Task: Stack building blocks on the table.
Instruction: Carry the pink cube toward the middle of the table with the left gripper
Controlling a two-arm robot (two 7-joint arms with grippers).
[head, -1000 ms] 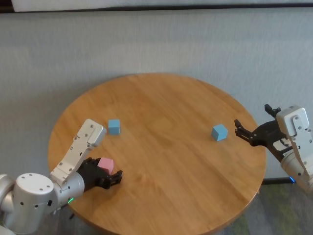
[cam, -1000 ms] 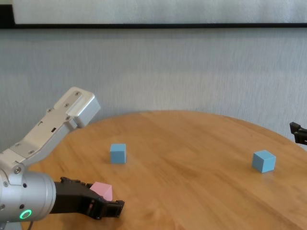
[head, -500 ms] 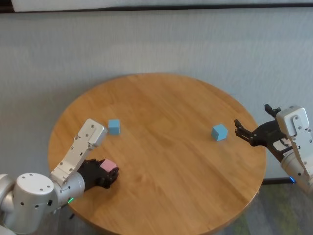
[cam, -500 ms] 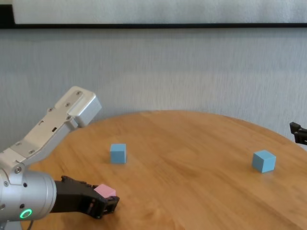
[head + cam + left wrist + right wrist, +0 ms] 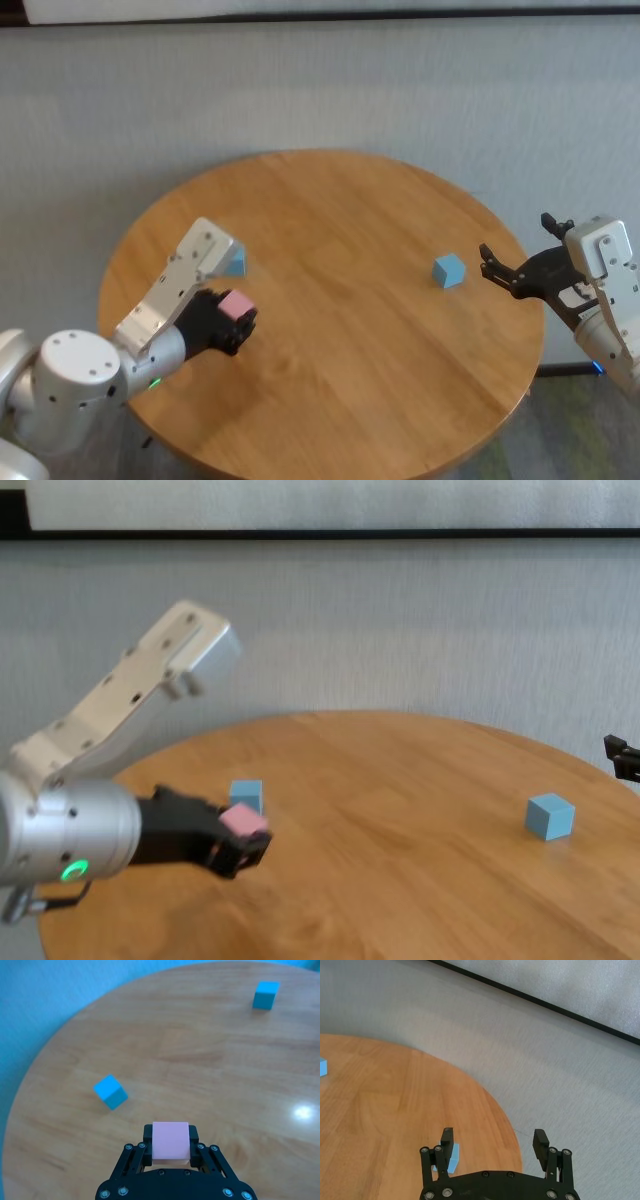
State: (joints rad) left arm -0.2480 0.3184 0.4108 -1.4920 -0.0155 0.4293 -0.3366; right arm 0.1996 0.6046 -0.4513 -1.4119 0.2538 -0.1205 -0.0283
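My left gripper point(image 5: 240, 318) is shut on the pale pink block point(image 5: 236, 304) and holds it lifted above the left side of the round wooden table point(image 5: 340, 330); the block also shows between the fingers in the left wrist view point(image 5: 170, 1141) and the chest view point(image 5: 243, 821). One light blue block point(image 5: 237, 263) sits just behind it, partly hidden by my left arm, and shows in the left wrist view point(image 5: 110, 1091). The other light blue block point(image 5: 449, 269) sits at the right of the table. My right gripper point(image 5: 492, 266) is open and empty beside the table's right edge.
A grey wall point(image 5: 330, 90) stands behind the table. The table's right edge point(image 5: 512, 1135) lies just under my right gripper. The middle of the table point(image 5: 400, 820) is bare wood.
My left gripper closed on the pink block and lifted it off the table, moving up and toward the nearby blue block. The right arm has not moved.
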